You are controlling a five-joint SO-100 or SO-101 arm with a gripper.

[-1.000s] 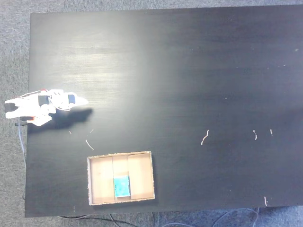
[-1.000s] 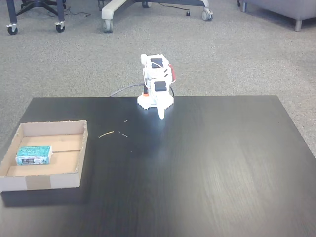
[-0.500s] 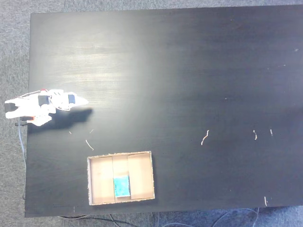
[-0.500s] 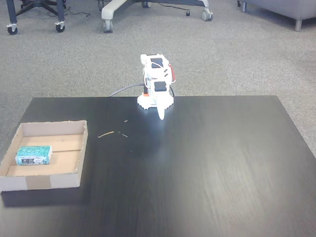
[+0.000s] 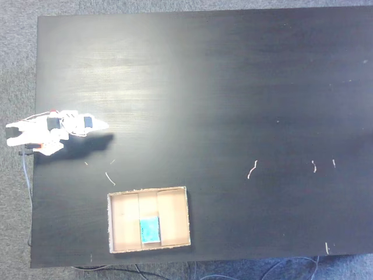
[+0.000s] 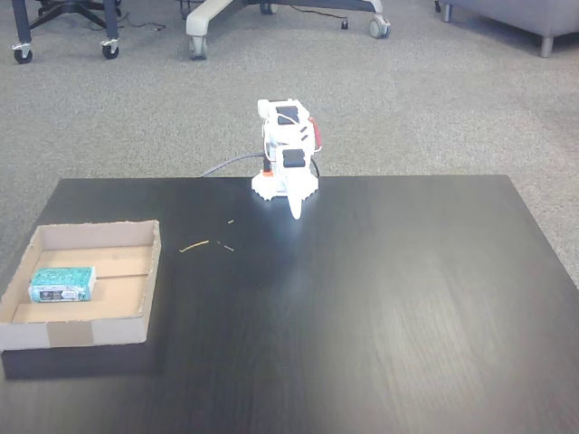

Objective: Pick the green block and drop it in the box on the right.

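The green block lies flat inside the box, a shallow tan cardboard tray near the table's edge. My white arm is folded over its base at the table's rim, well away from the box. Its gripper tapers to a single point with the fingers pressed together, shut on nothing, just above the dark tabletop.
The black table carries a few pale scraps and small specks. Grey carpet surrounds it. Chair bases on castors stand on the floor behind the arm, and a cable runs from the arm's base.
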